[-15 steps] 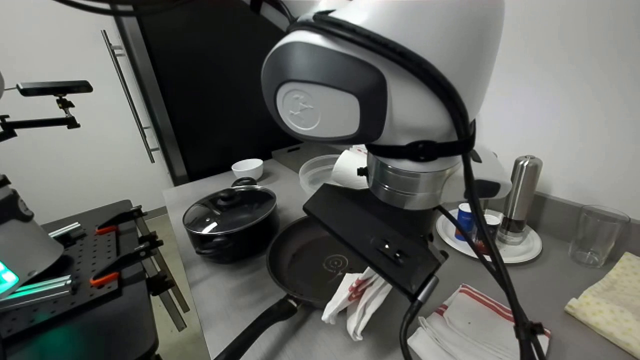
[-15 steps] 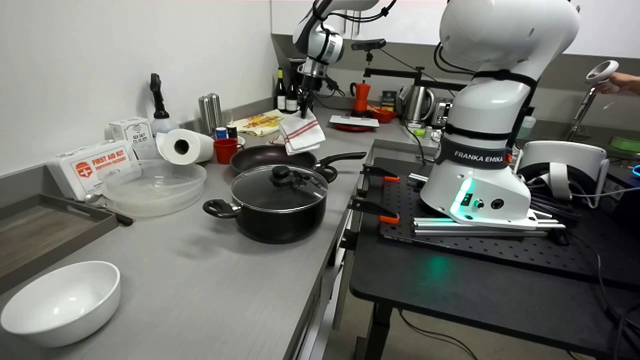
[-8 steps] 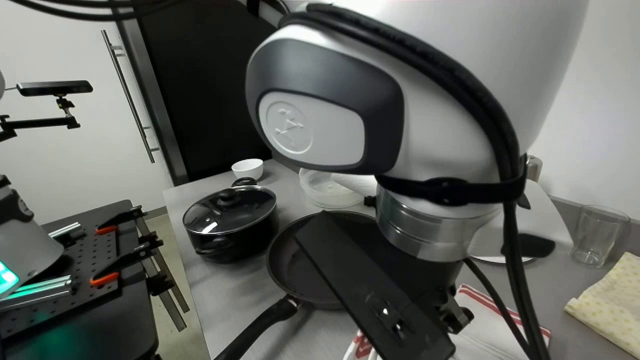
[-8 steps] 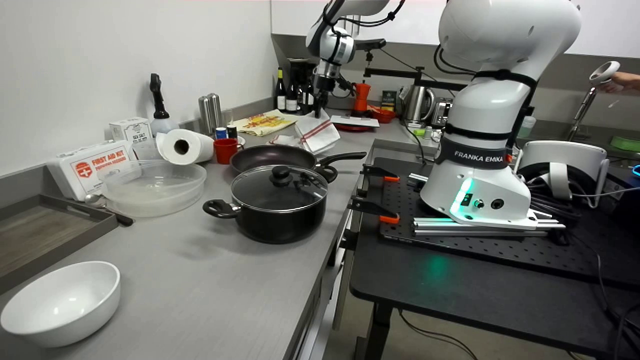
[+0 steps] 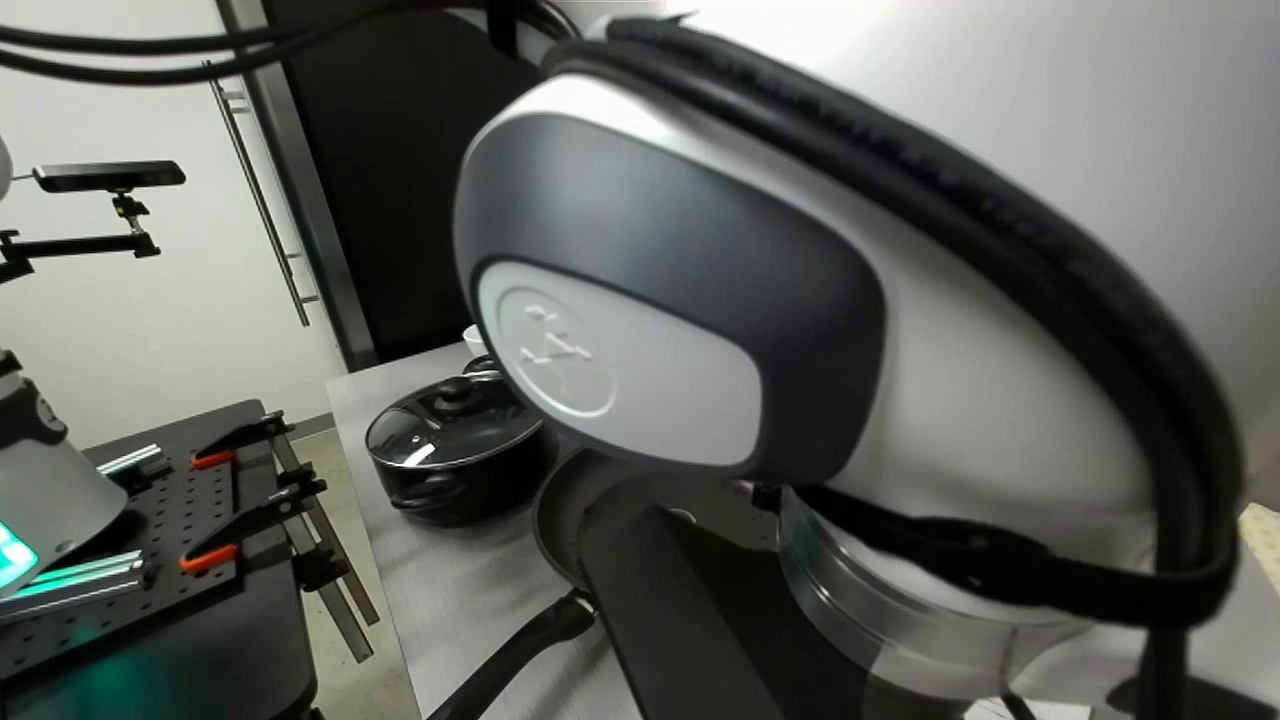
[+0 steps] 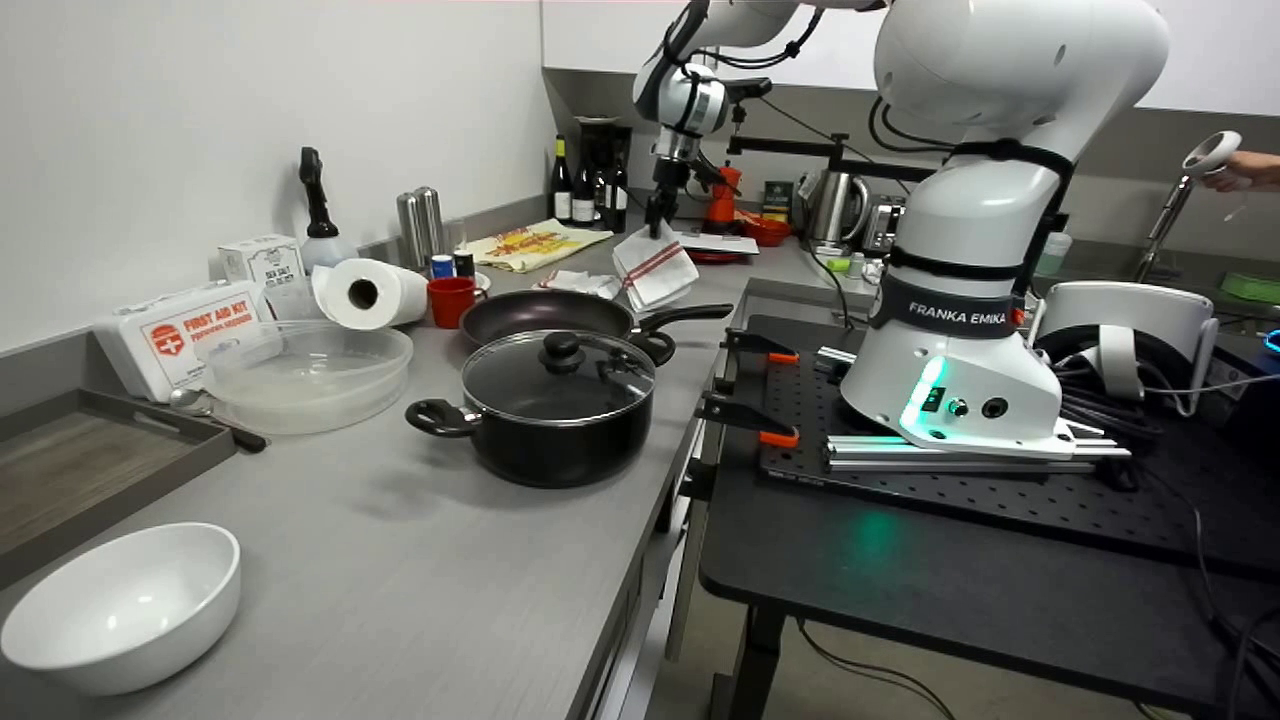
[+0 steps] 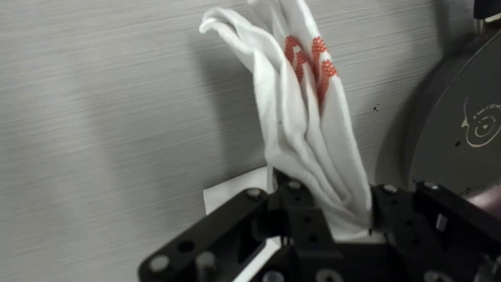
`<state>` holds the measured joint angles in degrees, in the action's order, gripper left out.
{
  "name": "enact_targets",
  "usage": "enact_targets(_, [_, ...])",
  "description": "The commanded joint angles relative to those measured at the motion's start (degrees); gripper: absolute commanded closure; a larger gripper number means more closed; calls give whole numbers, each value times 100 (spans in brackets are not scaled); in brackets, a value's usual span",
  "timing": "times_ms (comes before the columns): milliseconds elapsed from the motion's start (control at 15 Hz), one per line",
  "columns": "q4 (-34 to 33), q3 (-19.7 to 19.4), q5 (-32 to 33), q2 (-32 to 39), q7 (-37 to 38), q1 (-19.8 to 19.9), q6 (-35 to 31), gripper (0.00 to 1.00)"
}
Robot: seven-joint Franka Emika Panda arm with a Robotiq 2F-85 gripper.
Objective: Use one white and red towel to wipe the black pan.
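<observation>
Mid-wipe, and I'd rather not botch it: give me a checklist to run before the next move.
1. White and red towel gripped: ok. The gripper is shut on it.
2. Towel over the black pan: not ok. It hangs beside the pan, above the counter.
3. Pan looks clean: not ok. What look like dark specks show inside, in the wrist view.
4. Held towel apart from the second towel: cannot tell. Their outlines meet in an exterior view.
5. Pan unobstructed: not ok. In an exterior view the arm hides much of it.
</observation>
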<state>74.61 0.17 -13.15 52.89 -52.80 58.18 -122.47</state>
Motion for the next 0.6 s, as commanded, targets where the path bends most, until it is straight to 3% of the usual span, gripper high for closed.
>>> enact_targets(0, [-573, -20, -26, 349, 243, 26, 343, 97])
enact_targets(533, [-1225, -17, 94, 933, 558, -92, 663, 97])
